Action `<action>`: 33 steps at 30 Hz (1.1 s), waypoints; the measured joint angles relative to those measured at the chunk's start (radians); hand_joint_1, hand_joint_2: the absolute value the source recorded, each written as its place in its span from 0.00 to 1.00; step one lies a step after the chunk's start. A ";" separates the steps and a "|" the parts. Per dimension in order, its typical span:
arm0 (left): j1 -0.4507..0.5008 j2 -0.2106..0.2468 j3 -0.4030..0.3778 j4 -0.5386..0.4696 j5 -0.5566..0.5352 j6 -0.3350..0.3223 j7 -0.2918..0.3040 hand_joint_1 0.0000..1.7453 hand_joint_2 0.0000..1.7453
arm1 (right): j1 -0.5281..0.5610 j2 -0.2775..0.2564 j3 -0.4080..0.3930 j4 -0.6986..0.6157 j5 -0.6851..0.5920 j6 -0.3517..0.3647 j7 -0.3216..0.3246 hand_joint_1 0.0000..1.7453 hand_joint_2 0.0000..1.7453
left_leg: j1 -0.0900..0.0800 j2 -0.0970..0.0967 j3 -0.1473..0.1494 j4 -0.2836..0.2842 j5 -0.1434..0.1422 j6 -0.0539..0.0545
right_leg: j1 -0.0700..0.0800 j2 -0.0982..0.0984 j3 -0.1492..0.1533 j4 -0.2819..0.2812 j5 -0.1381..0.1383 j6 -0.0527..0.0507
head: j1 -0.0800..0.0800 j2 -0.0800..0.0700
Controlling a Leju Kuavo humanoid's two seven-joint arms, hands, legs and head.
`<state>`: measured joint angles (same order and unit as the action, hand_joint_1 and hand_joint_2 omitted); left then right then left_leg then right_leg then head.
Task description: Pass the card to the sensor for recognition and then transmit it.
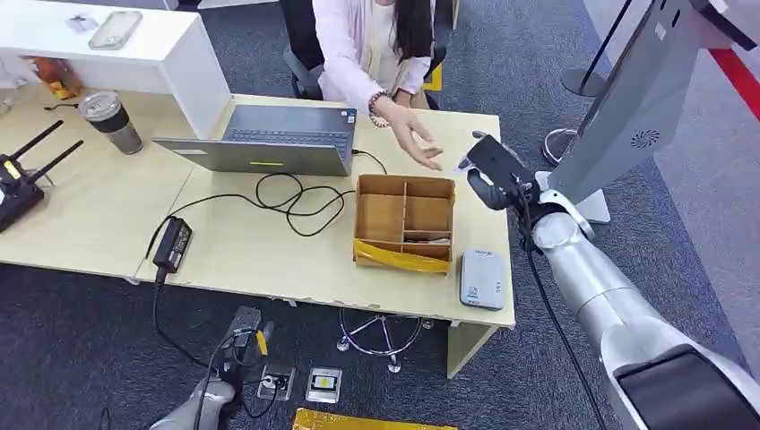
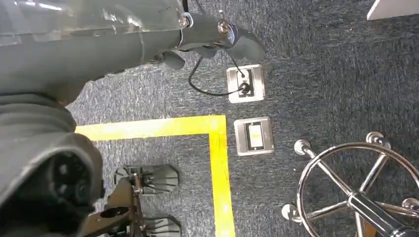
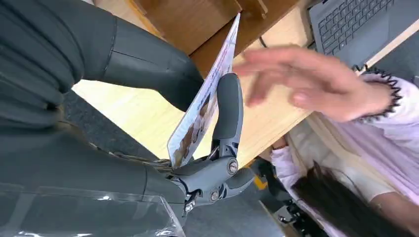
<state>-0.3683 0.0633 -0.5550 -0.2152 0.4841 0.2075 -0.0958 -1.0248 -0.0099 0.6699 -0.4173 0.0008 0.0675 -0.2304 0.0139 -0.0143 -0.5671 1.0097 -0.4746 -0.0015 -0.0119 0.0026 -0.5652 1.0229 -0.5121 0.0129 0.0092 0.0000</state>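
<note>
My right hand (image 1: 493, 172) is raised over the table's far right corner and pinches a printed card (image 3: 202, 106) between thumb and fingers (image 3: 226, 111). The card (image 1: 463, 164) sticks out edge-on toward a person's hand (image 1: 414, 139), which reaches close to it; whether it touches the card I cannot tell. That person's hand (image 3: 316, 81) is blurred in the right wrist view. The white card sensor (image 1: 482, 279) lies flat near the table's front right edge. My left hand (image 2: 217, 37) hangs over the floor, fingers open, holding nothing.
A partitioned cardboard box (image 1: 405, 222) stands beside the sensor. A laptop (image 1: 269, 139), looped cables, a power brick (image 1: 172, 244) and a cup (image 1: 111, 121) lie on the table (image 1: 90, 215). A grey kiosk (image 1: 632, 107) stands at right. Under the table are floor sockets (image 2: 246, 84) and a stool base (image 2: 356, 192).
</note>
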 joint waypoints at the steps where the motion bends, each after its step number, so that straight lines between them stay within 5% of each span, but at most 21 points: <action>1: -0.001 0.000 -0.001 0.000 0.000 0.001 0.000 0.00 0.00 | 0.000 0.000 0.000 0.000 0.002 0.000 0.002 1.00 1.00 | 0.000 0.000 0.000 0.000 0.000 0.000 | 0.000 0.000 0.000 0.000 0.000 0.000 | 0.000 0.000; 13: -0.001 -0.002 -0.001 0.000 0.006 0.018 0.001 0.00 0.00 | 0.003 0.003 0.000 0.000 0.034 0.004 0.008 1.00 1.00 | 0.000 0.000 0.000 0.000 0.000 0.000 | 0.000 0.000 0.000 0.000 0.000 0.000 | 0.000 0.000; 14: -0.001 -0.002 -0.001 0.000 0.006 0.018 0.002 0.00 0.00 | 0.004 0.003 0.000 0.000 0.035 0.004 0.008 0.26 1.00 | 0.000 0.000 0.000 0.000 0.000 0.000 | 0.000 0.000 0.000 0.000 0.000 0.000 | 0.000 0.000; 15: -0.001 -0.002 -0.001 0.000 0.005 0.018 0.002 0.00 0.00 | 0.004 0.003 0.000 0.000 0.036 0.005 0.008 0.26 1.00 | 0.000 0.000 0.000 0.000 0.000 0.000 | 0.000 0.000 0.000 0.000 0.000 0.000 | 0.000 0.000; 16: -0.001 -0.002 -0.001 0.000 0.005 0.018 0.003 0.00 0.00 | 0.005 0.003 0.000 0.000 0.036 0.007 0.008 0.00 0.00 | 0.000 0.000 0.000 0.000 0.000 0.000 | 0.000 0.000 0.000 0.000 0.000 0.000 | 0.000 0.000; 30: 0.001 -0.005 -0.003 0.000 0.016 0.013 0.005 0.00 0.00 | 0.016 -0.002 0.000 -0.014 0.092 0.008 0.016 0.00 0.00 | 0.000 0.000 0.000 0.000 0.000 0.000 | 0.000 0.000 0.000 0.000 0.000 0.000 | 0.000 0.000; 31: 0.002 -0.005 -0.003 0.000 0.017 0.013 0.004 0.00 0.00 | 0.019 -0.008 0.000 -0.019 0.096 0.005 0.019 0.00 1.00 | 0.000 0.000 0.000 0.000 0.000 0.000 | 0.000 0.000 0.000 0.000 0.000 0.000 | 0.000 0.000; 33: 0.004 -0.005 -0.002 0.000 0.024 0.014 0.002 0.00 0.00 | 0.029 -0.024 -0.002 -0.036 0.108 0.000 0.036 0.00 1.00 | 0.000 0.000 0.000 0.000 0.000 0.000 | 0.000 0.000 0.000 0.000 0.000 0.000 | 0.000 0.000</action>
<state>-0.3639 0.0584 -0.5573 -0.2148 0.5081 0.2220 -0.0939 -0.9955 -0.0340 0.6676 -0.4536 0.1087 0.0675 -0.1949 0.0139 -0.0141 -0.5670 1.0098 -0.4746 -0.0016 -0.0118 0.0025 -0.5654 1.0228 -0.5121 0.0129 0.0092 0.0000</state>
